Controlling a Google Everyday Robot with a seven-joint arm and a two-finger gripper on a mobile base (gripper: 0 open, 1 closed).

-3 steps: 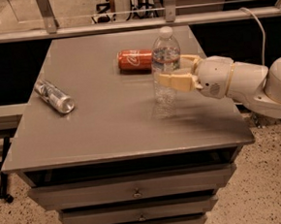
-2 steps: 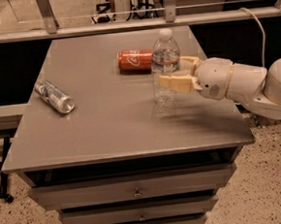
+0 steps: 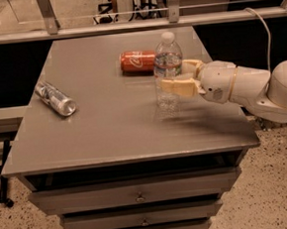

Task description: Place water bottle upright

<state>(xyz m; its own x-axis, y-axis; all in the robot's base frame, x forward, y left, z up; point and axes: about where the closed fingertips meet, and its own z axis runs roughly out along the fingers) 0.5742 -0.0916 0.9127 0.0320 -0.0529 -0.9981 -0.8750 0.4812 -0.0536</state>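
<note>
1. Room: speckled floor (image 3: 268, 186), metal rail (image 3: 126, 26) running along the far edge, dark gaps behind it.
2. Grey table (image 3: 109, 124) on a drawer cabinet. The drawers (image 3: 140, 197) on the near face are shut, so their contents are hidden. The slot just under the top is dark and I can't tell what's in it.
3. White arm (image 3: 250, 85) comes in from the right, roughly level, low over the tabletop, pointing left. A cable (image 3: 266, 32) loops up behind it.
4. Gripper (image 3: 172, 76) is at the bottle's mid-body. Beige fingers (image 3: 178, 86) sit one on the near side and one on the far side, opening to release the bottle.
5. Water bottle (image 3: 167, 60) stands upright right of table centre, base on the top, white cap on. The plastic is clear and I can't tell the fill level.
6. Red soda can (image 3: 137, 61) lies on its side just beyond the bottle, to its left, long axis left-right. Contents not visible.
7. Silver can (image 3: 55, 98) lies on its side near the left edge, angled, well apart from the others. Contents not visible.
</note>
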